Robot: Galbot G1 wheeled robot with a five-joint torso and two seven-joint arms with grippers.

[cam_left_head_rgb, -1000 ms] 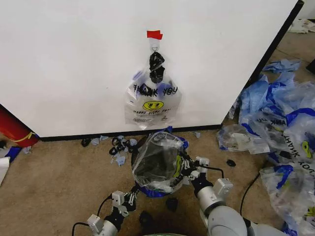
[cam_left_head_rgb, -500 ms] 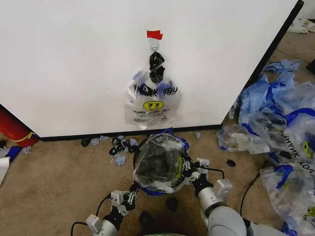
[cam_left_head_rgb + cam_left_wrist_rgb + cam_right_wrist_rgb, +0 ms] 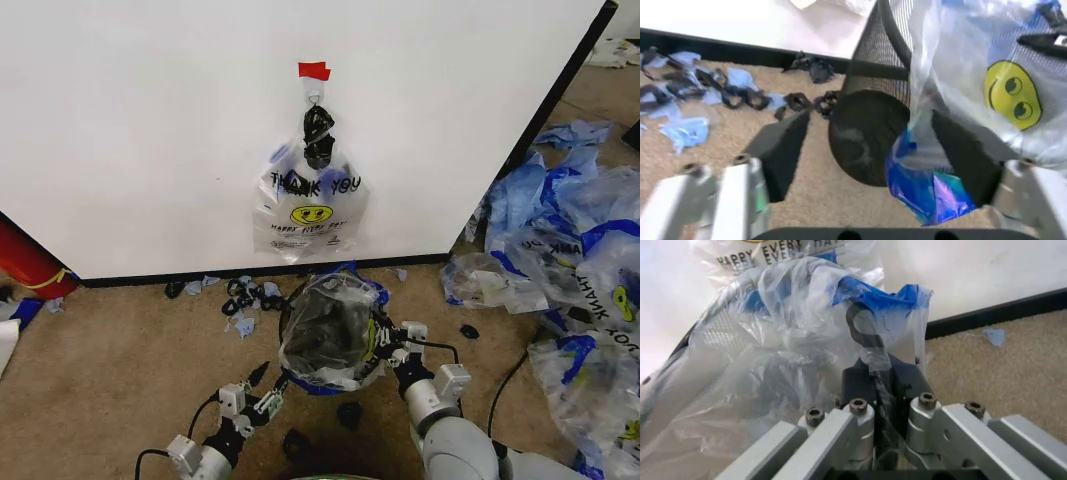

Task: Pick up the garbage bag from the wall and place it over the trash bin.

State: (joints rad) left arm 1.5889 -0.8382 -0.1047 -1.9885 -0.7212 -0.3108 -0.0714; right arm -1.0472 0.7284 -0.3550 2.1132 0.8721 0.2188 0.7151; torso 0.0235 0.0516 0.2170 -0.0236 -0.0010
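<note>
While the garbage bag (image 3: 325,335) is sitting draped over the trash bin (image 3: 870,127) on the carpet just below the wall (image 3: 150,120), I am holding its edge with the right gripper (image 3: 385,345), whose fingers are pinched tight on the film. The left gripper (image 3: 262,385) is hovering beside the bin's near side, jaws spread wide and gripping nothing. To finish well, I judge I should be tugging the blue handle (image 3: 873,292) down past the rim evenly, keeping the thin plastic from tearing on the mesh. A second bag (image 3: 310,205) hanging from the hook (image 3: 314,95) under the red tape (image 3: 314,70) reads "THANK YOU" above a yellow smiley and "HAPPY EVERY".
</note>
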